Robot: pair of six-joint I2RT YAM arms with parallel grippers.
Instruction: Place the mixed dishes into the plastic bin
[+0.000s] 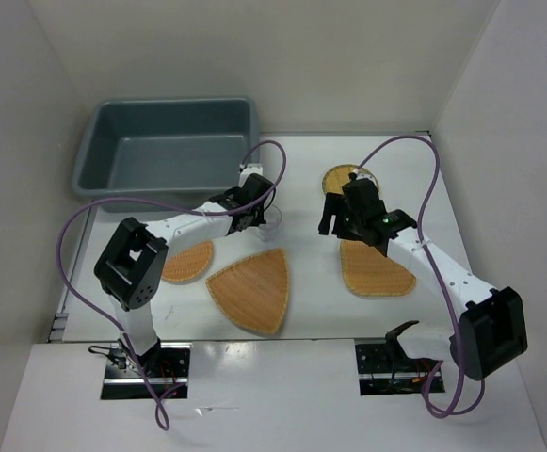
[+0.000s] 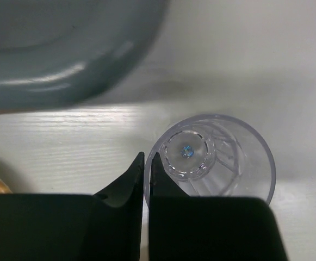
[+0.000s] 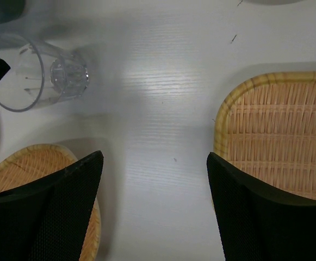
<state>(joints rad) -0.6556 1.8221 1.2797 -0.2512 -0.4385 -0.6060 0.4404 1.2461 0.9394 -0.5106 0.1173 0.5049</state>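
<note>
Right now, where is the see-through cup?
In the top view, the clear cup stands near the centre, at the tip of the left end effector, just below the right corner of the plastic bin.

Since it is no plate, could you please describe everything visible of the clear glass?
The glass is a clear, empty tumbler with a wide round rim and a narrower ridged base. It seems to stand upright on the white table, close to a corner of the bin but apart from it. The left gripper looks pinched on its rim, one finger inside, one outside.
</note>
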